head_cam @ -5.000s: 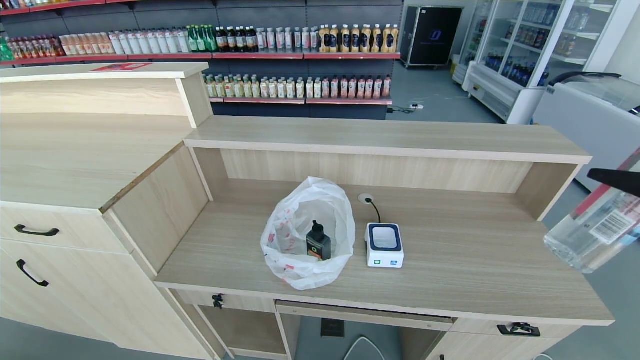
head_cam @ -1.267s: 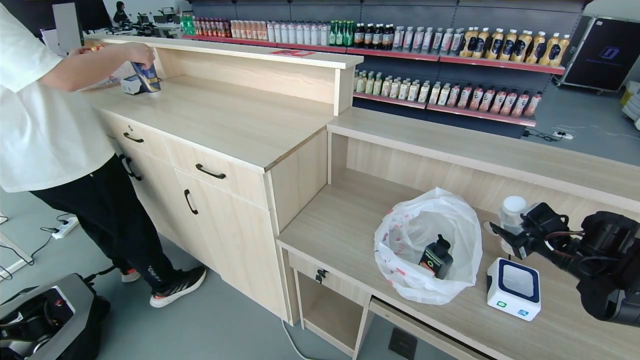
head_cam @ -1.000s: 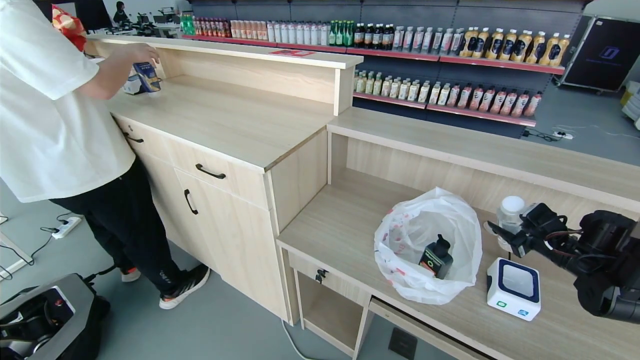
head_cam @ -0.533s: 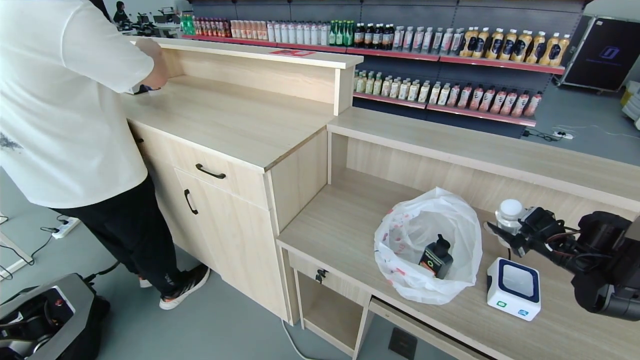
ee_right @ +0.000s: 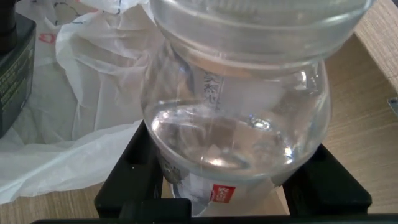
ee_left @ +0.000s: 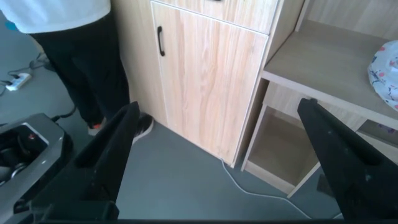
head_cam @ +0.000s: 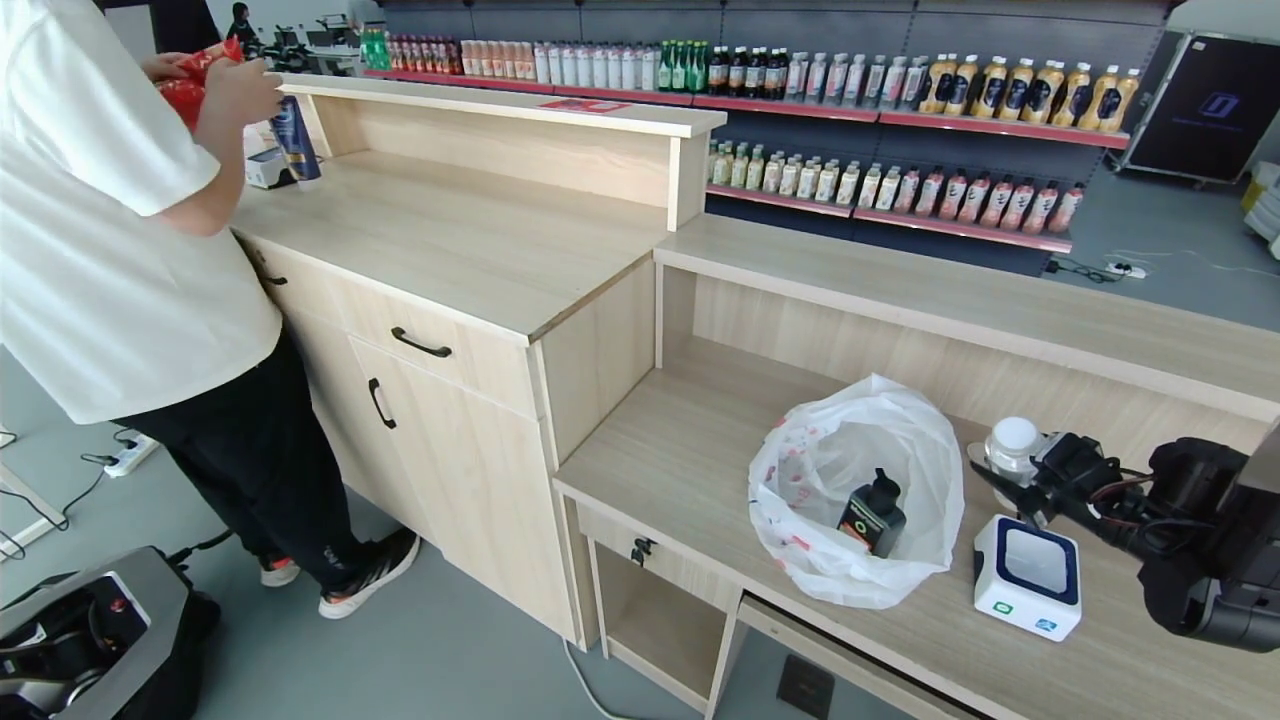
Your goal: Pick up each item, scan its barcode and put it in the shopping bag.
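Head view: the right gripper (head_cam: 1003, 470) is hovering over the lower counter (head_cam: 690, 450), toward its back edge. Its fingers are clamping a clear bottle (head_cam: 1010, 442) with a white cap. The bottle is hanging in the air just behind a white scanner (head_cam: 1030, 575), which is sitting near the front edge. A white shopping bag (head_cam: 800, 470) is standing open just beside the scanner, on its left, also near the front edge. A black bottle (head_cam: 873, 515) is standing upright inside the bag. At the far left end of the higher counter, a person's hand (head_cam: 240, 90) is holding a red package (head_cam: 298, 150).

Left wrist view: the left gripper (ee_left: 230, 162) is hanging over the grey floor (ee_left: 186, 180), in front of a wooden cabinet door (ee_left: 205, 74). Its two dark fingers (ee_left: 118, 158) are standing wide apart and gripping nothing.

Right wrist view: the clear bottle is sitting between two black fingers (ee_right: 134, 168), which are pressing on its sides. The bag's rumpled plastic is lying just beyond it, with the black bottle showing at the bag's edge. Bare counter wood is showing on the other side.
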You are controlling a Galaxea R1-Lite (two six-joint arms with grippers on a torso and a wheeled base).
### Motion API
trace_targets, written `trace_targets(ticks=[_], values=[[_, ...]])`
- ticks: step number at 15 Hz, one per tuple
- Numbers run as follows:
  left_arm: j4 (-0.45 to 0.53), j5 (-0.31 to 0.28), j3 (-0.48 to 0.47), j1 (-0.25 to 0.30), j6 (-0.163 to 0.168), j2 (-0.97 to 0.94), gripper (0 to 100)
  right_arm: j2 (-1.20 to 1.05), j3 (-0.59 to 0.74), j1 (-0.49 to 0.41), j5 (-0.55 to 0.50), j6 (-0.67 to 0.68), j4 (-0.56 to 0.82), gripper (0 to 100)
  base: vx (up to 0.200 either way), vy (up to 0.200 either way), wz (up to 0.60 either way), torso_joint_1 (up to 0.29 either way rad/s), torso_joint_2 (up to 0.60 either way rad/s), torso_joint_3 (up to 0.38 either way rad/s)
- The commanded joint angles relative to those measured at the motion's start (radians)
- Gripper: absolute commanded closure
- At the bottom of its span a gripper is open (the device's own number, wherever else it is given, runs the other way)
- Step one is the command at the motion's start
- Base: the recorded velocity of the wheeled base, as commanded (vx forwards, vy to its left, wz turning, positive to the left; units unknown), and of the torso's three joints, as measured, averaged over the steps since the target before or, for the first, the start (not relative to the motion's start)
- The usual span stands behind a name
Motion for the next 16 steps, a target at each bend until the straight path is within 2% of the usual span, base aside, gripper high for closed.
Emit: trace_targets(ticks=[1, 16], values=[[0.0, 0.0, 0.0, -0.001, -0.001, 0.0, 0, 0.011, 0.0, -0.001, 0.001, -0.004, -0.001, 100, 0.0, 0.0, 0.0, 0.0, 0.0, 0.0], [0.0, 0.0, 0.0, 0.001, -0.001, 0.0, 0, 0.043, -0.02, -0.006, 0.001, -0.013, -0.001, 100, 0.0, 0.0, 0.0, 0.0, 0.0, 0.0]])
